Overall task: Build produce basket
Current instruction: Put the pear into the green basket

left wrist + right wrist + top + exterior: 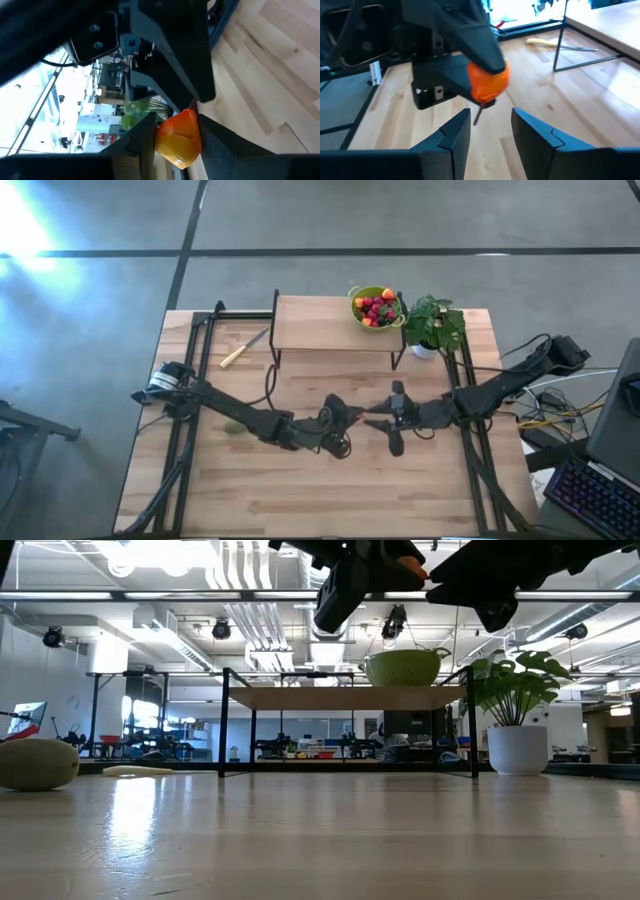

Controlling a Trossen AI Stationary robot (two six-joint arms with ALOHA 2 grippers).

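One produce basket is standing on one raised shelf, beyond both pincers and just beside one potted plant. It is holding many small red and orange fruits; I cannot count them exactly. One kiwi-like fruit is lying on the desk, near the elbow of the left arm, behind the left pincer. One yellow-handled knife is lying on the desk, well apart from both pincers.

The left pincer is gripping one orange fruit between its two fingers, at a narrow opening. The right pincer is standing open and empty; the orange fruit is hanging just in front of its fingertips, not touching them.

Both arms are reaching low and almost flat toward the middle of the desk, and the two pincers are facing each other, tip to tip, raised above the desk.
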